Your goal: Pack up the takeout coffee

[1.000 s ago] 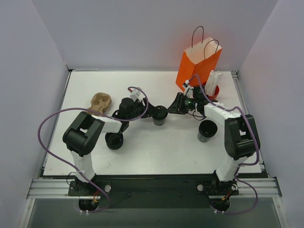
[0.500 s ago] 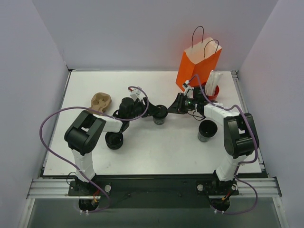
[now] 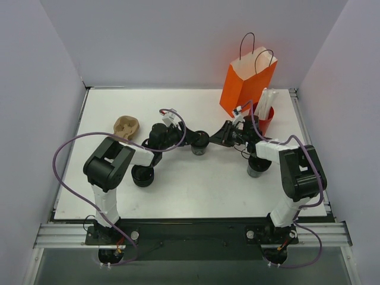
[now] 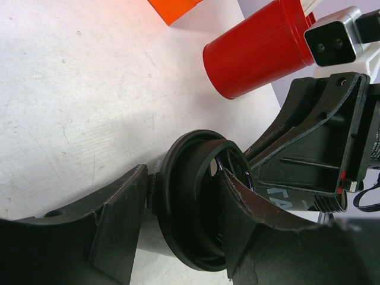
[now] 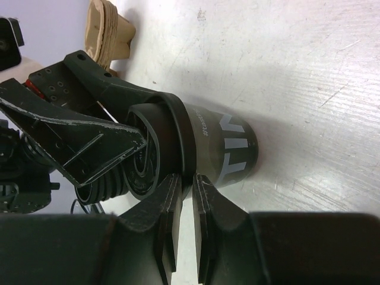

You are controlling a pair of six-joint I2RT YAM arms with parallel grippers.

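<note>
The takeout coffee (image 3: 200, 144) is a small dark grey cup with a black top rim, standing mid-table. It also shows in the left wrist view (image 4: 190, 196) and the right wrist view (image 5: 225, 142). My left gripper (image 3: 193, 141) is half open around its rim from the left, one finger on the outer wall and the other over its mouth (image 4: 184, 178). My right gripper (image 3: 212, 139) reaches in from the right. Its fingers are nearly together and pinch the edge of the black rim (image 5: 188, 178). The orange paper bag (image 3: 246, 83) stands upright at the back right.
A red cup of white straws (image 3: 265, 114) stands by the bag. A second dark cup (image 3: 255, 169) sits half under my right arm. A low ribbed black stack (image 3: 142, 176) lies front left. A tan cardboard cup carrier (image 3: 126, 126) lies at the left.
My right arm's elbow has swung down toward the second dark cup, covering more of it. Both grippers and the takeout coffee have stayed in place.
</note>
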